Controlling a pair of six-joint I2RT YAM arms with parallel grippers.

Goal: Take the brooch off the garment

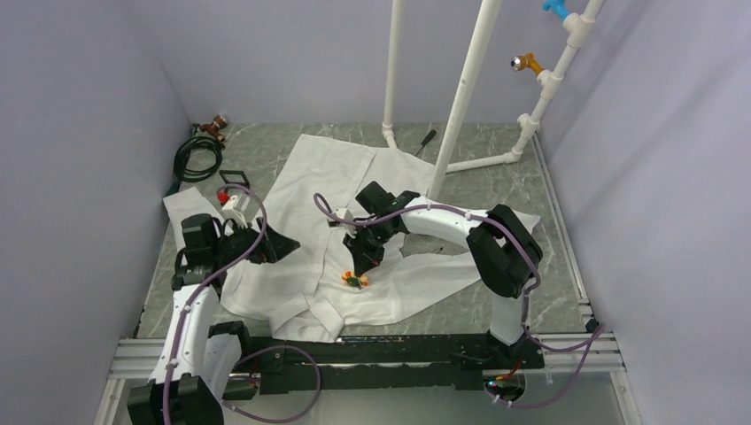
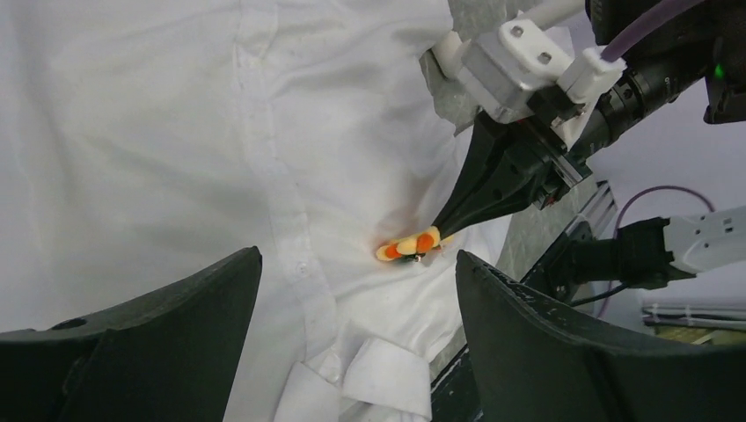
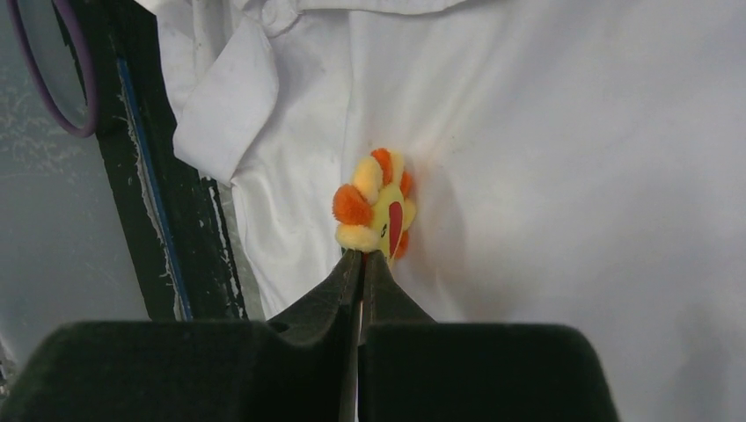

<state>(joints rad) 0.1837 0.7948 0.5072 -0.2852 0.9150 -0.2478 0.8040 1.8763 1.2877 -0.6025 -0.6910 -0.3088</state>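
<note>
Orange-and-yellow petalled brooch [image 3: 374, 207] on white garment [image 3: 572, 176], pinched in right jaws; left jaws wide.

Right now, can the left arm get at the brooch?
Probably yes: the open left gripper faces the brooch across bare garment, though the right gripper, shut on its edge, crowds one side.

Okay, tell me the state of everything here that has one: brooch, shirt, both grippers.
brooch: on the garment, tipped up on edge
garment: laid out flat, wrinkled
left gripper: open, over the garment near the brooch
right gripper: shut, tips at the brooch's edge
</note>
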